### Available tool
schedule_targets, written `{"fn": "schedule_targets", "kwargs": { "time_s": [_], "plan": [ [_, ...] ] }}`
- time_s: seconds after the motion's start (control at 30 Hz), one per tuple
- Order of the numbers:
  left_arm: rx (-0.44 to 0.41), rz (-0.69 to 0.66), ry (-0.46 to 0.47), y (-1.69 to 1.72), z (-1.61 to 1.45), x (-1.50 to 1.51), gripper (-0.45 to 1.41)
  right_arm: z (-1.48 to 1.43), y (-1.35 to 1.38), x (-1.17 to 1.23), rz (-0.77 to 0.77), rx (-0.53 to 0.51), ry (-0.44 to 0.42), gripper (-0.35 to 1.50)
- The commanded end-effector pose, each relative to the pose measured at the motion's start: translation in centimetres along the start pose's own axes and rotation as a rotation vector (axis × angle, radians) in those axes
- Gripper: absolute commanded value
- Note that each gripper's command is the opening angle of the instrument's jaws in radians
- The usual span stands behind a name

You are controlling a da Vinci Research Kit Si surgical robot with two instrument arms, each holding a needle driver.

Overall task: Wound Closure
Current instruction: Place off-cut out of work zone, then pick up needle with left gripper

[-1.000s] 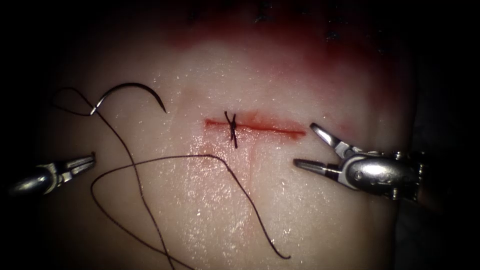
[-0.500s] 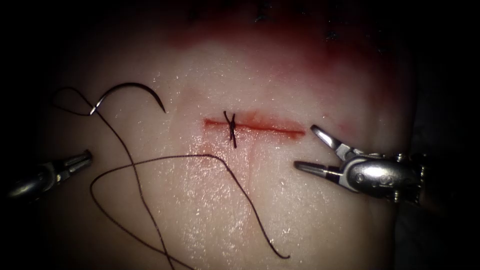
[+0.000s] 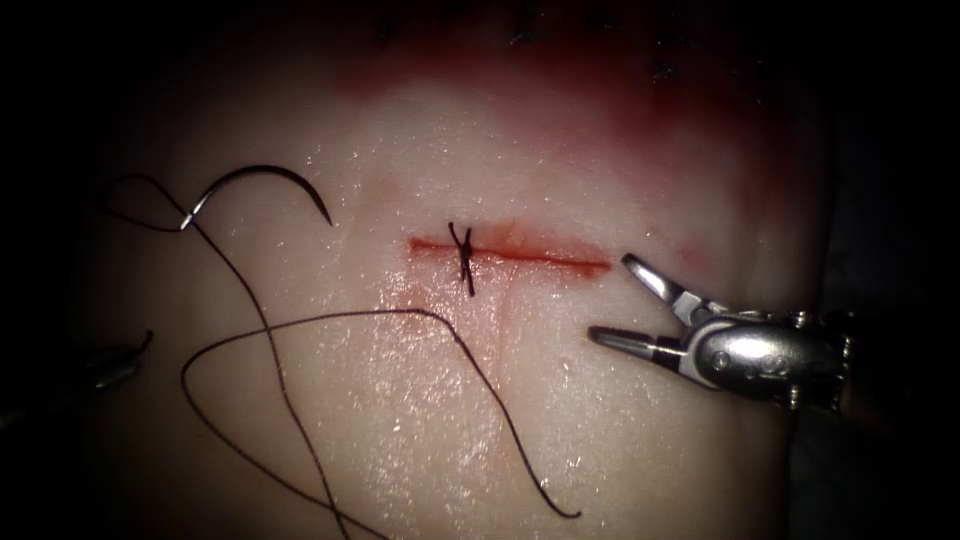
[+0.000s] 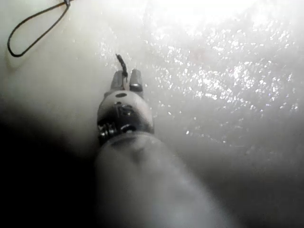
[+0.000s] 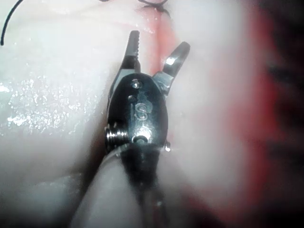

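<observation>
The curved needle (image 3: 262,172) lies free on the tissue (image 3: 560,420), left of the cut (image 3: 540,258); neither tool holds it. Its thread (image 3: 300,325) trails in loose loops across the tissue below the cut and ends in a free tail (image 3: 572,514). A tied stitch (image 3: 463,252) crosses the cut near its left end. My right tool (image 3: 610,296) hovers at the cut's right end with its jaws wide apart and nothing between them, as its own camera confirms (image 5: 159,40). My left tool (image 3: 125,363) sits far left, its jaws slightly parted, with a short bit of thread (image 4: 121,64) between them.
Red fluid (image 3: 600,90) stains the tissue's far edge above the cut. A loop of thread (image 4: 33,28) lies on the tissue beyond the left tool. The tissue falls away into darkness on both sides.
My left tool has drawn back to the left and down, away from the thread loops. The right tool has shifted very slightly. Needle, thread and stitch lie as before.
</observation>
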Motion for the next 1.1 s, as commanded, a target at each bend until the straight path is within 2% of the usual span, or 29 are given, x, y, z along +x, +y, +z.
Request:
{"fn": "schedule_targets", "kwargs": {
  "time_s": [0.03,0.2,0.37,0.6,0.73,0.83,0.97,1.03,1.1],
  "plan": [
    [0.004,-0.001,-0.005,0.00,0.08,0.01,0.59,0.08,-0.02,-0.03,0.002,0.000,0.002,1.38],
    [0.018,0.005,0.030,0.08,0.07,0.27,0.75,0.07,-0.03,-0.03,0.002,0.000,0.002,1.40],
    [0.022,0.045,0.055,0.19,0.06,0.58,0.77,0.06,-0.04,-0.02,0.002,0.000,0.002,1.40],
    [0.052,0.069,0.151,0.29,0.07,1.32,0.74,0.07,-0.04,-0.02,0.001,0.002,-0.001,1.40],
    [0.095,0.107,0.165,0.27,0.26,1.75,0.70,0.08,-0.04,-0.02,0.001,0.003,-0.004,1.40],
    [0.120,0.161,0.145,0.27,0.49,1.97,0.70,0.08,-0.04,-0.02,0.000,0.004,-0.008,1.40],
    [0.150,0.195,0.138,0.29,0.78,2.07,0.70,0.06,-0.05,-0.01,-0.001,0.007,-0.009,1.40],
    [0.162,0.266,0.109,0.23,1.02,2.09,0.70,0.04,-0.04,0.01,0.001,0.014,-0.012,1.40],
    [0.175,0.327,0.077,0.15,1.14,2.09,0.69,0.02,-0.03,0.02,0.002,0.015,-0.013,1.40]
  ]
}}
